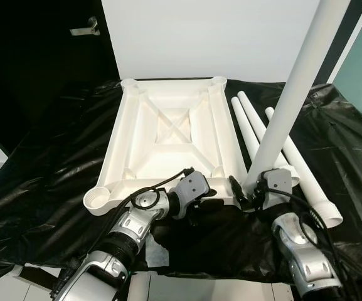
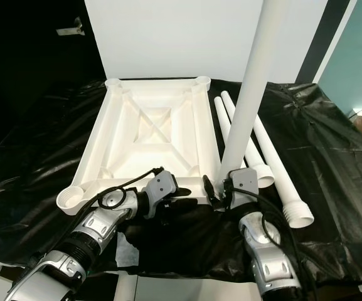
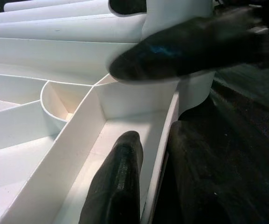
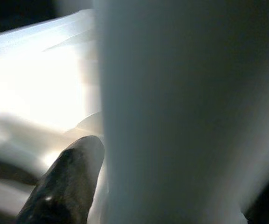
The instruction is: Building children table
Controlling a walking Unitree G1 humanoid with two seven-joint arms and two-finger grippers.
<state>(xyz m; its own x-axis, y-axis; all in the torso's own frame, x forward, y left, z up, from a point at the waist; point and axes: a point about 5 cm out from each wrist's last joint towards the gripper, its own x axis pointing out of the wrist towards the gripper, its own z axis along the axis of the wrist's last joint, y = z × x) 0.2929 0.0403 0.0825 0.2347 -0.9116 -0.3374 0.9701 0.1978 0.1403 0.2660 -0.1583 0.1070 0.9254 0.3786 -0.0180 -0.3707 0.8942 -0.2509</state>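
A: Tabletop [image 1: 168, 135], white plastic, is lying upside down on the black plastic sheet [image 1: 49, 163], ribbed underside facing up, round leg sockets at the corners.

B: Legs?

A: One white table leg [image 1: 293, 94] is standing upright at the near right corner of the tabletop, its lower end sitting at the socket there. Three spare legs [image 1: 281, 150] are lying side by side on the sheet, just to the right of the tabletop.

B: Right gripper [image 1: 248, 191]?

A: It is clamping the upright leg close to its base, one black finger on each side. In the right wrist view the leg is taking up most of the frame with a finger [image 4: 66, 182] pressing against it.

B: Left gripper [image 1: 196, 204]?

A: It is sitting at the tabletop's near edge, just left of that same corner. The left wrist view is showing one finger [image 3: 118, 182] inside the rim and the other outside it, so the claw is straddling the near rim wall. Whether it is squeezing the wall or only resting over it, I cannot tell.

B: Anything else?

A: A white wall [image 1: 206, 37] is running behind the sheet. Both silver arms are reaching in from the near side.
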